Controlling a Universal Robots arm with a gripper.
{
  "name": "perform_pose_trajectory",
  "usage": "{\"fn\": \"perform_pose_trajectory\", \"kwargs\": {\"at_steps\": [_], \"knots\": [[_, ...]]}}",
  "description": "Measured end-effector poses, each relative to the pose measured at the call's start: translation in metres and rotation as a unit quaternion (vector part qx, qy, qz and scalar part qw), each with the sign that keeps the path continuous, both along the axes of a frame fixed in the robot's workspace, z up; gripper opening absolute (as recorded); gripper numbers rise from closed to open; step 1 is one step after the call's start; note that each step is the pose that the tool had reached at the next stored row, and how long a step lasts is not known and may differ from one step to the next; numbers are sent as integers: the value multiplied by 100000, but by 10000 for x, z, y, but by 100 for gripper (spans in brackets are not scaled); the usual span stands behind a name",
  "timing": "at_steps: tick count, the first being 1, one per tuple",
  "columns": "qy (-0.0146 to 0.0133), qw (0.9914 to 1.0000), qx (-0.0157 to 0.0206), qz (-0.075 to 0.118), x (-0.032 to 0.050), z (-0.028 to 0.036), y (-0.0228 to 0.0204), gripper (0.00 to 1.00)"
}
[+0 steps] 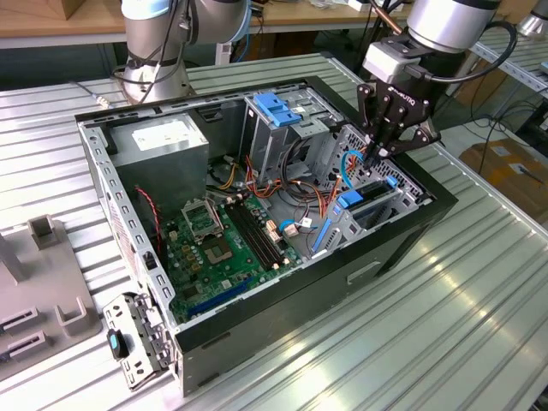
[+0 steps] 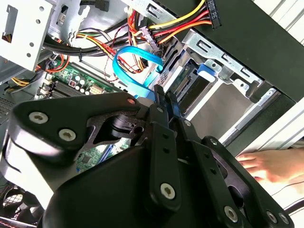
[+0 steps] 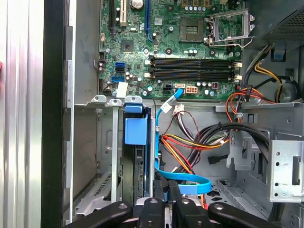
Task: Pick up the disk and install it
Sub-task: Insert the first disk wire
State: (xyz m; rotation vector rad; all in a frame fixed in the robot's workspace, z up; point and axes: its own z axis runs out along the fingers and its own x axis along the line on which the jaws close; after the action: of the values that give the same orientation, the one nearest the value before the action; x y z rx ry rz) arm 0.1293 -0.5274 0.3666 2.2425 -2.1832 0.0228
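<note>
Disk point(image 3: 134, 130) sits on edge in bay point(image 3: 114, 142) at case point(image 1: 402, 231) corner. Gripper point(image 3: 167, 183) just beside it, fingers point(image 3: 160, 192) nearly closed, gripping blue cable. Risk: fingertips drag the cable point(image 3: 202, 183) taut.

Robotics lab here, open desktop computer case point(image 1: 282, 312) on ribbed aluminium table point(image 1: 445, 325), robot arm base point(image 1: 158, 60) beside, wooden workbenches point(image 1: 51, 30) behind

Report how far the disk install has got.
Done: the disk already sits in the drive bay. In hand: the tool hangs just beside it, shut on the blue cable. Left: possibly final seating; whether the disk is fully home cannot be told.
</note>
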Motion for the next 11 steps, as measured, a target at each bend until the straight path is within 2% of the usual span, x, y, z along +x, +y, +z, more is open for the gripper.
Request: {"fn": "perform_pose_trajectory", "kwargs": {"at_steps": [6,9,11], "knots": [[-199,99999,266,50,-41,-1,-44,16],[-338,99999,326,93,-61,-2,-79,16],[-357,99999,333,107,-63,-3,-85,16]]}}
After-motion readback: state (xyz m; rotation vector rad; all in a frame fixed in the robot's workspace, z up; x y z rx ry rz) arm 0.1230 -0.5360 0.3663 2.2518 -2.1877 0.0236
